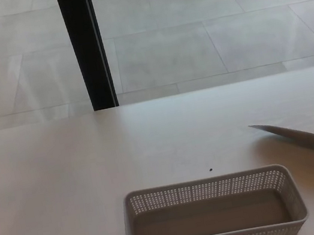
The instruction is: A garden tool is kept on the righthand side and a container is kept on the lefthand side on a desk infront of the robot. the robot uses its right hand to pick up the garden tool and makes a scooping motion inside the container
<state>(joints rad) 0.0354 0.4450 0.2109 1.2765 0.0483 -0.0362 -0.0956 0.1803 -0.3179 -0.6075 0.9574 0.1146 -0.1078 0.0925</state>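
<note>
Basket (213, 214) sits low on the counter (59, 183), open side up; the trowel (297, 135) lies flat on the counter just right of the basket and a bit further back, blade tip pointing left; neither hand is in view, so no idea about fingers.

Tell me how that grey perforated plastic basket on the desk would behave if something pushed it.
The grey perforated plastic basket looks thin-walled and empty, so it is probably light and would slide on the smooth pale desk rather than resist. Its low, wide shape makes tipping unlikely. The mesh walls may flex a little.
</note>
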